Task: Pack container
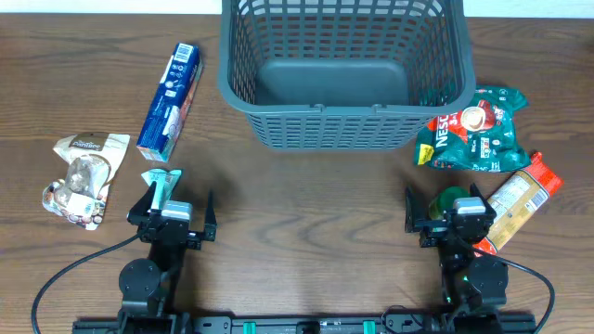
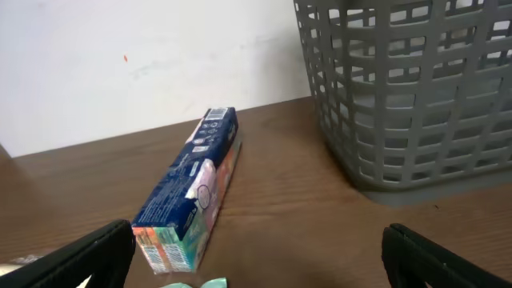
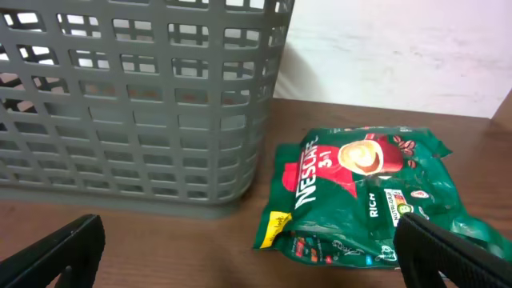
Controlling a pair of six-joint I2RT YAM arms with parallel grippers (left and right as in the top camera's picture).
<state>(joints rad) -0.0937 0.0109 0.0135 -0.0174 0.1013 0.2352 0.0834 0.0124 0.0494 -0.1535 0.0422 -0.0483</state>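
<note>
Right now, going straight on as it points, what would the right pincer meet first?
Probably the grey container, standing just ahead; its corner is close to that line.

Your brown wooden bench point(image 1: 316, 223) carries a dark grey slotted plastic container point(image 1: 343, 125) at the far middle. To its left lie a long blue carton point(image 1: 170, 90), a pale crinkled pouch point(image 1: 82, 178) and a small teal packet point(image 1: 160, 179). To its right, a green Nescafé pouch point(image 1: 475, 130) lies just beside an orange-yellow packet point(image 1: 520, 199).
</note>
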